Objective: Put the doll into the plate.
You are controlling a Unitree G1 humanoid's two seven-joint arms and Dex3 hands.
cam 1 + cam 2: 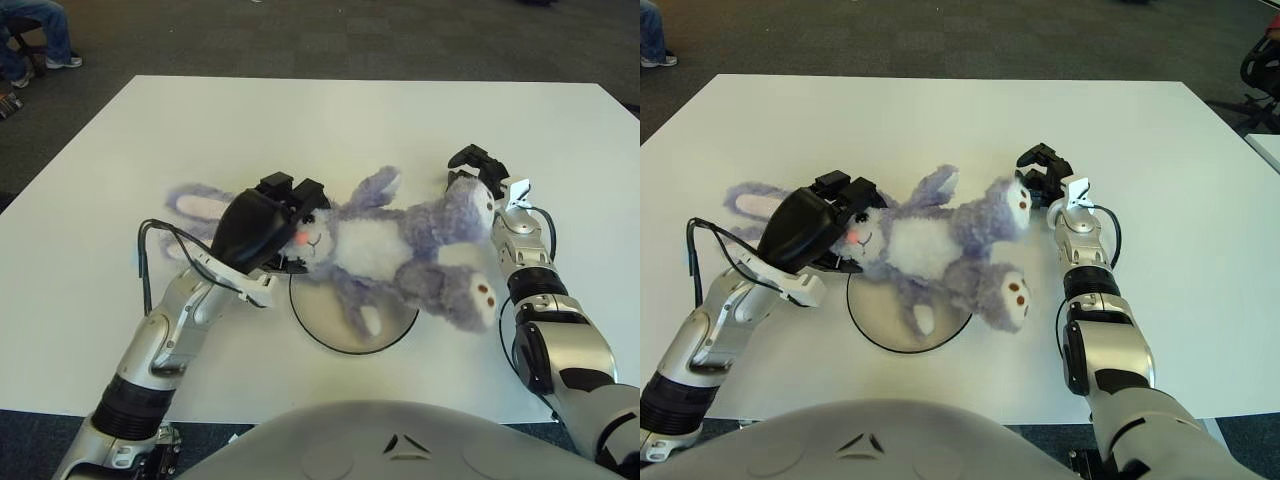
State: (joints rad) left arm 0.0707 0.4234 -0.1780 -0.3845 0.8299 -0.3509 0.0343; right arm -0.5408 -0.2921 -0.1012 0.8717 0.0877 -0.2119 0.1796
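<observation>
A purple plush rabbit doll (pixel 385 245) is held in the air on its back above the round white plate (pixel 345 350), which has a dark rim. Its head points left, its legs right, and its long ears (pixel 200 208) trail over the table. My left hand (pixel 285 212) is clamped over the doll's head from the left, covering the top of it. My right hand (pixel 472 168) sits just behind the doll's upper foot (pixel 1018 200), fingers loosely curved and empty. The doll's body hides most of the plate.
The white table (pixel 340 120) extends far behind and to both sides. A black cable (pixel 150 245) loops off my left forearm. At the top left corner, a seated person's legs (pixel 35 30) show on the dark carpet.
</observation>
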